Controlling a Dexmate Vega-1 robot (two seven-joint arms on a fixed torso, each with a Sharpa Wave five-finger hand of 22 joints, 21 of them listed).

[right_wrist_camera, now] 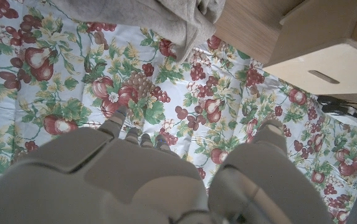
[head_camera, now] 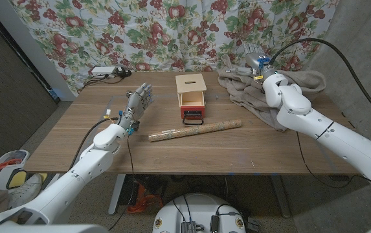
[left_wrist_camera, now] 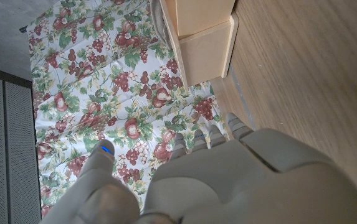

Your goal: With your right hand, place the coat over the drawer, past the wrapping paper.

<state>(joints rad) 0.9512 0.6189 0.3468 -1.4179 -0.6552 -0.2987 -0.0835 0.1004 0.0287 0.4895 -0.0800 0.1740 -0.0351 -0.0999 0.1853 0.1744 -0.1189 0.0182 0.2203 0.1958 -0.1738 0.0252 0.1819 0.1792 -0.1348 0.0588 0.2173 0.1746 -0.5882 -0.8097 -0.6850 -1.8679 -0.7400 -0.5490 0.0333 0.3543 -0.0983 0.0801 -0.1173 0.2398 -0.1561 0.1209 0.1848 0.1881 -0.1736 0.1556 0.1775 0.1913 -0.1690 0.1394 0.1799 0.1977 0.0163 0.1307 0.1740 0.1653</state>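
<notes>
Beside boxy wooden drawer (head_camera: 191, 97), rumpled coat (head_camera: 295, 90)

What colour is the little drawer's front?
Red, on the wooden drawer box; the head view shows it best.

Right robot hand (head_camera: 258, 65) — no grip on coat (head_camera: 302, 87) — fingers open.

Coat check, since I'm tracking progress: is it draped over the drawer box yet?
No. In the head view the coat lies heaped on the table, right of the drawer, not over it.
</notes>
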